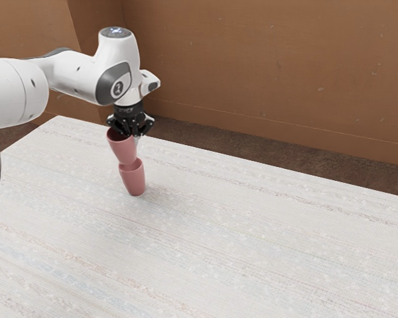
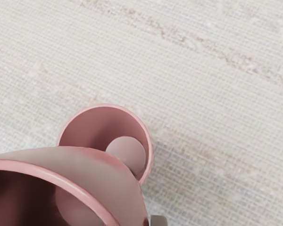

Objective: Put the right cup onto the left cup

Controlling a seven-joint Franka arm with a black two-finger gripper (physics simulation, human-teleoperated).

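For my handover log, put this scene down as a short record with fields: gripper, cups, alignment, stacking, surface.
gripper: shut on the upper cup, near its rim
upper cup: pink, mouth up, held above the other
lower cup: pink, upright, on the table
alignment: off-centre; part of the lower cup's opening is uncovered
stacking: not nested; contact between cups unclear
surface: table with pale, faintly striped top

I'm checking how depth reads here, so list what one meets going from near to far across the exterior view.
The pale table's near stretch → the lower pink cup → the dark brown floor strip → the orange-brown wall.
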